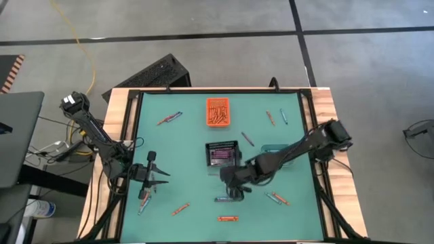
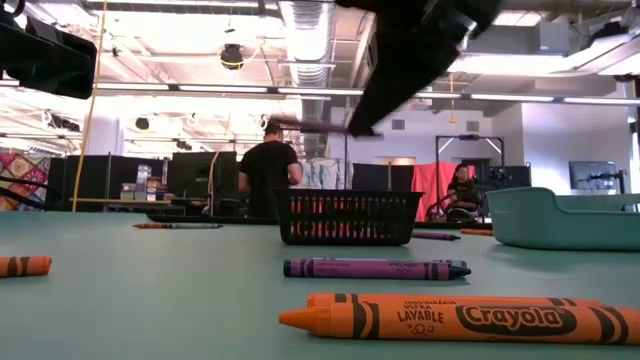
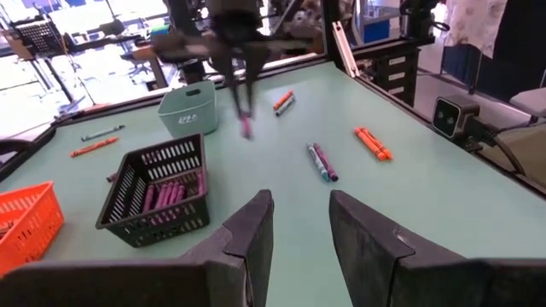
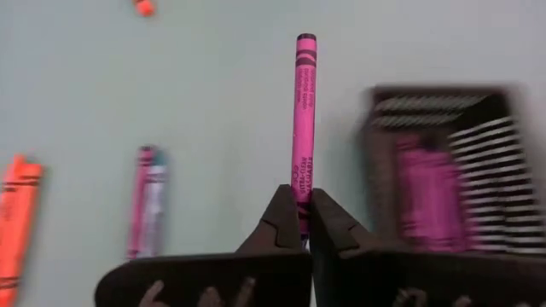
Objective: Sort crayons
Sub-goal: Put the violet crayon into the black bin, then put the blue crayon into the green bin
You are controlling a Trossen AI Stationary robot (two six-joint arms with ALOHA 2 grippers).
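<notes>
The right gripper (image 4: 299, 223) is pinching a pink-purple crayon (image 4: 304, 111) by one end, jaws clamped tight on it, and hanging above the green table (image 1: 190, 135), just in front of the black mesh bin (image 1: 222, 154). That bin is already holding a bunch of purple crayons (image 3: 171, 194). Right under the gripper a purple crayon and a teal one (image 3: 321, 162) are lying side by side on the mat, so that spot is a bit crowded.

The left gripper (image 3: 300, 223) is waiting well above the left side of the table with its fingers parted, holding nothing.

Other stuff around: the orange bin (image 1: 218, 112) with orange crayons sitting further back, the teal bin (image 2: 566, 217) off to the right of the mesh one, half hidden under the right arm from above. Loose orange crayons (image 3: 373, 143) are scattered near the front edge, plus a few more along the back and the left side. A person in a black shirt (image 2: 268, 175) is standing in the room behind the table.
</notes>
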